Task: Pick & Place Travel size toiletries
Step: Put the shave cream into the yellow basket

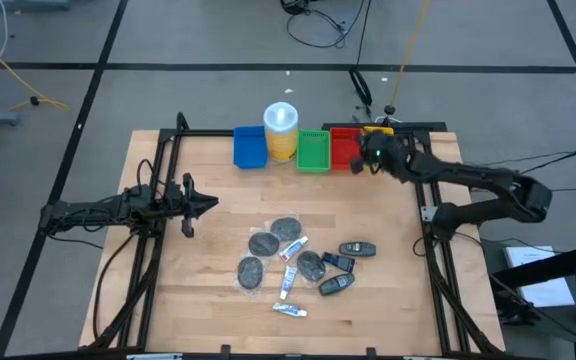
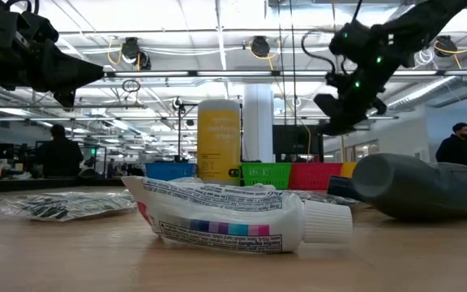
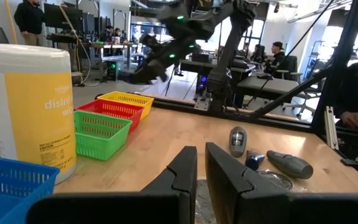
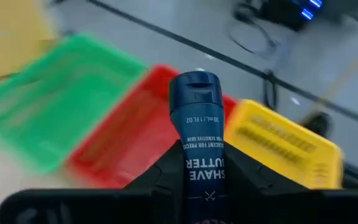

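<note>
Four bins stand in a far row: blue (image 1: pixel 249 147), green (image 1: pixel 314 150), red (image 1: pixel 344 148) and yellow (image 3: pixel 125 99), with a yellow cylinder (image 1: pixel 281 131) between blue and green. Discs (image 1: pixel 287 228), tubes (image 1: pixel 290 281) and dark containers (image 1: pixel 357 248) lie mid-table. The right gripper (image 4: pixel 194 168), raised over the red bin, clamps a shave butter tube (image 4: pixel 199 130). The left gripper (image 3: pixel 201 168) hovers at the left, fingers nearly together, empty.
</note>
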Robot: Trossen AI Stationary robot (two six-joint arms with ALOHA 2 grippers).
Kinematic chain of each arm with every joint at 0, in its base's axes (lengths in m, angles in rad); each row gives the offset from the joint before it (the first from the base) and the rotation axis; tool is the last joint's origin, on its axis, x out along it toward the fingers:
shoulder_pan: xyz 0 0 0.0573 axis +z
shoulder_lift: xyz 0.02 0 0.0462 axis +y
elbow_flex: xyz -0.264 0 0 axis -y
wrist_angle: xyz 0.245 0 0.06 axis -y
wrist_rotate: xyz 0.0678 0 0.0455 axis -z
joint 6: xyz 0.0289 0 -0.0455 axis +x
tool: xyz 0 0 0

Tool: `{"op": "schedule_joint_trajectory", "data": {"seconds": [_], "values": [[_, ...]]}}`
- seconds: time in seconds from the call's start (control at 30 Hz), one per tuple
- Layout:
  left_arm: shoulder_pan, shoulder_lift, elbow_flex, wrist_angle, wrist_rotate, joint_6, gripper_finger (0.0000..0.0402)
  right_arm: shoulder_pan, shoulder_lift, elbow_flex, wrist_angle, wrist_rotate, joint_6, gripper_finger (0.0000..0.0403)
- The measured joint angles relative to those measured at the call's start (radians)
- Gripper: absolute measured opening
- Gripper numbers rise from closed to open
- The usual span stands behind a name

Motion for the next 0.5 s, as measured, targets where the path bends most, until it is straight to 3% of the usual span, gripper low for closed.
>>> {"op": "schedule_joint_trajectory", "data": {"seconds": [0.2, 0.5], "values": [[0.000, 0.000, 0.000, 0.000, 0.000, 0.001, 0.0031, -0.183, 0.098, 0.000, 0.030, -0.143, 0.037, 0.0070], [0.000, 0.000, 0.000, 0.000, 0.000, -0.001, 0.0031, -0.277, 0.285, 0.001, 0.119, -0.216, 0.062, 0.0070]]}}
